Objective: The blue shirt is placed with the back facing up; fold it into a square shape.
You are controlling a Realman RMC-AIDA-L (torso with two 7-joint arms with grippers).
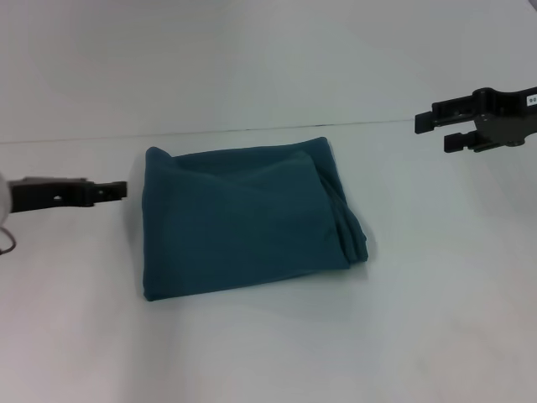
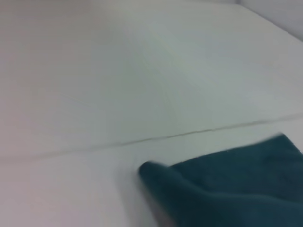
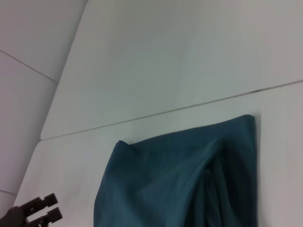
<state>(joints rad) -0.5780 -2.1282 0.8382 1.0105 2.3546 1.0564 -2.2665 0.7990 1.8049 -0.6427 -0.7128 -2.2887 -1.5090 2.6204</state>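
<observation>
Blue shirt (image 1: 243, 220): soft, light, limp folded bundle (layered edges best pinched), lying between left gripper (image 1: 117, 191), jaws partly open, and right gripper (image 1: 430, 131), jaws apart.

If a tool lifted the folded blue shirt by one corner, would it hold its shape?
Probably not: the blue shirt looks soft and floppy, and its stacked layers fan loosely along one edge. Pushed, it would likely bunch rather than slide whole.

Blue shirt (image 1: 243, 220) lies folded on the table (image 1: 436, 319), roughly centred. Left gripper (image 1: 113, 191) sits just beside its left edge, apart from it. Right gripper (image 1: 435, 130) is well off to the right, farther back.
</observation>
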